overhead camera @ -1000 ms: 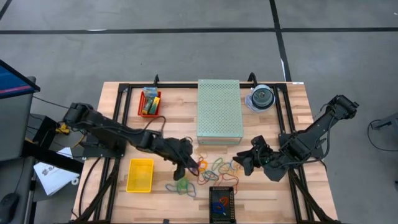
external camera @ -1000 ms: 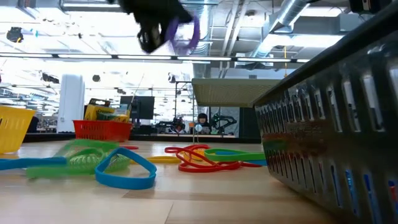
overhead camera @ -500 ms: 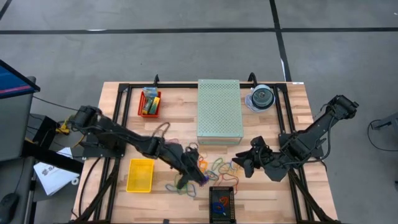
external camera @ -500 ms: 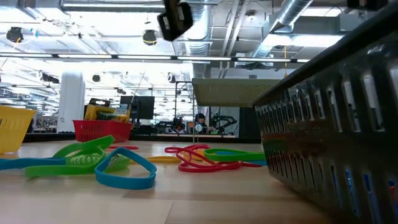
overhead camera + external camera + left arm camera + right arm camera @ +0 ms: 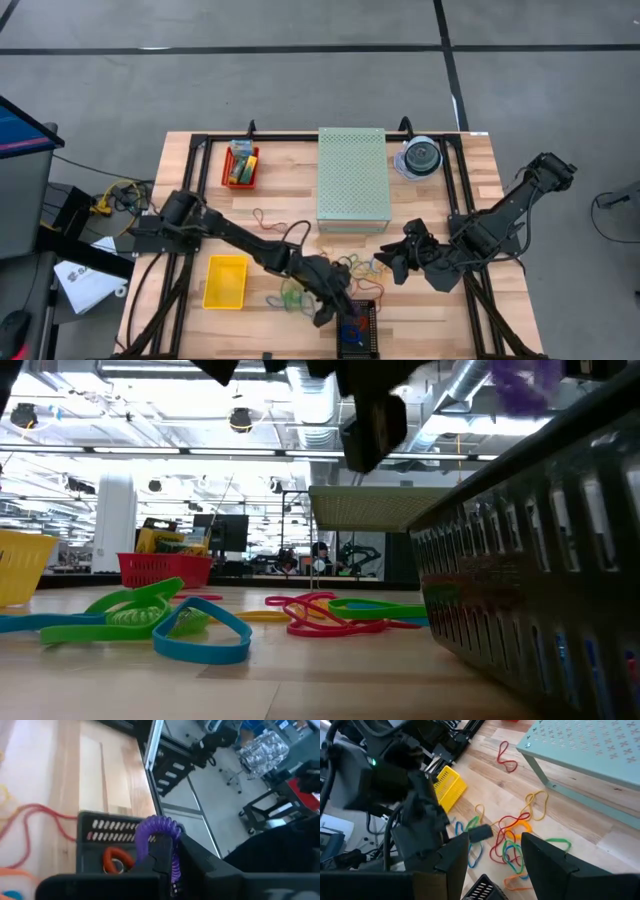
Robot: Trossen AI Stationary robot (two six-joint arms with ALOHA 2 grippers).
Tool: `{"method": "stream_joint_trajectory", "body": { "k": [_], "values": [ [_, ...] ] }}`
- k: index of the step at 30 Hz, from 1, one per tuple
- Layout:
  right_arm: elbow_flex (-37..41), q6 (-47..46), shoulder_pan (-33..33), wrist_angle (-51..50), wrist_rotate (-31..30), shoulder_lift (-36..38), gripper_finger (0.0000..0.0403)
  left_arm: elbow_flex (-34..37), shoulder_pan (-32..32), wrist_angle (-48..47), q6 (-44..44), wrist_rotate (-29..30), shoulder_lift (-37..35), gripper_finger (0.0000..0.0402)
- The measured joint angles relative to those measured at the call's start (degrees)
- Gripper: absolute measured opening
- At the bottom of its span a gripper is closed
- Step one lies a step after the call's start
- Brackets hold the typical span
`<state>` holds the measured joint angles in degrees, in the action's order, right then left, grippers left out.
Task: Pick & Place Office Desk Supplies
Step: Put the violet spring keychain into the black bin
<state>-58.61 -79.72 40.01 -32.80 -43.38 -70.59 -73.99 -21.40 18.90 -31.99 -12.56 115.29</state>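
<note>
Purple band (image 5: 159, 831) now over black basket (image 5: 107, 842)

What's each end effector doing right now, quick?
Left end effector: shut on the purple rubber band, above the black basket.
Right end effector: open, empty.

A: Where's the left arm?

B: Stretched long and low across the desk (image 5: 190, 150), from its base at the left edge down toward the near edge at the middle. The left gripper (image 5: 338, 312) is at the end of that reach.

A: And its fingers (image 5: 162, 857)?

B: Pinched together on a purple coiled band (image 5: 159, 831), seen in the left wrist view.

A: The right arm?

B: Folded at the elbow on the right side, forearm pointing toward the middle. The right gripper (image 5: 392, 262) hangs high there, its fingers (image 5: 545, 857) spread apart with nothing between them.
</note>
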Motion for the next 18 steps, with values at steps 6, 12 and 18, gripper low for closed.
{"method": "stream_joint_trajectory", "body": {
  "k": [6, 12, 18],
  "values": [
    [0.0, -0.04, 0.0, 0.04, 0.0, 0.0, 0.0178, -2.13, -1.0, 1.02, -0.13, -1.0, 3.08, 0.0016],
    [0.0, 0.02, -0.04, -0.01, -0.02, -0.02, 0.0178, -2.17, -0.89, 1.01, -3.15, -0.85, 3.07, 0.0055],
    [0.0, 0.02, -0.04, -0.07, 0.0, -0.02, 0.0178, -2.17, -0.71, 1.79, -4.37, -0.43, 3.07, 0.0136]
  ]
}}
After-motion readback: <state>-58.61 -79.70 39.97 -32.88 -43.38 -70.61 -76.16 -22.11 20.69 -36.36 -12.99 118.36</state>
